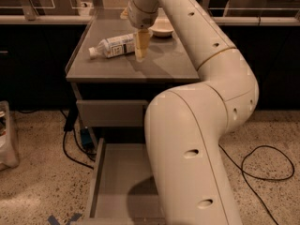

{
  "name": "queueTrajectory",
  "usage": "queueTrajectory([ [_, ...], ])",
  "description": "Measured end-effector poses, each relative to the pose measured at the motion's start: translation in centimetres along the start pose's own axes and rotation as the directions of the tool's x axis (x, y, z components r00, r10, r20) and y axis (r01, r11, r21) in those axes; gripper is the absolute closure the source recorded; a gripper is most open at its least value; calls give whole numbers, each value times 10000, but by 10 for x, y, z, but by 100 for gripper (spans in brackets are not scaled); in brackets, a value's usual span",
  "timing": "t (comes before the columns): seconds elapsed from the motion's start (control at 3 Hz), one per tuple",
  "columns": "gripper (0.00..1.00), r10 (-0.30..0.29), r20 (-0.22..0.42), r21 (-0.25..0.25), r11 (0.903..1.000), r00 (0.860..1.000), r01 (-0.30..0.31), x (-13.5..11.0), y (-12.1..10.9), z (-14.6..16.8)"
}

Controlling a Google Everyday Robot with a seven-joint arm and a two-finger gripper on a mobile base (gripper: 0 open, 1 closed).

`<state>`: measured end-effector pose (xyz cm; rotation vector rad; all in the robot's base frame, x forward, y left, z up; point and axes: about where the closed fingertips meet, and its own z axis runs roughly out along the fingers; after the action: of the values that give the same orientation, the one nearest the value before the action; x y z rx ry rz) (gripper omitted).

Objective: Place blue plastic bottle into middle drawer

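Observation:
The blue plastic bottle (pixel 114 46) lies on its side on the grey cabinet top (pixel 159 64), white cap pointing left. My gripper (pixel 141 48) hangs at a slant from the wrist, tip close to the cabinet top, right beside the bottle's base end on its right. It holds nothing that I can see. The middle drawer (pixel 117 182) is pulled out below, its bare grey floor showing; my arm hides its right part.
A shallow white bowl (pixel 161 28) sits behind the gripper on the cabinet top. A closed drawer front (pixel 110 112) is above the open tray. My big arm links fill the right half. Black cables (pixel 262 168) and a white bin (pixel 7 135) are on the floor.

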<state>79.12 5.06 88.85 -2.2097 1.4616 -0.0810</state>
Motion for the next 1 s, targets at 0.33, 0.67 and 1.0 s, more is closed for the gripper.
queueTrajectory([
  [0.33,0,-4,3,1,10000,10000,4,0,0,0],
  [0.67,0,-271,206,82,9996,9994,269,-3,-6,14],
  [1.0,0,-890,532,-64,9960,9946,895,-19,-14,44],
])
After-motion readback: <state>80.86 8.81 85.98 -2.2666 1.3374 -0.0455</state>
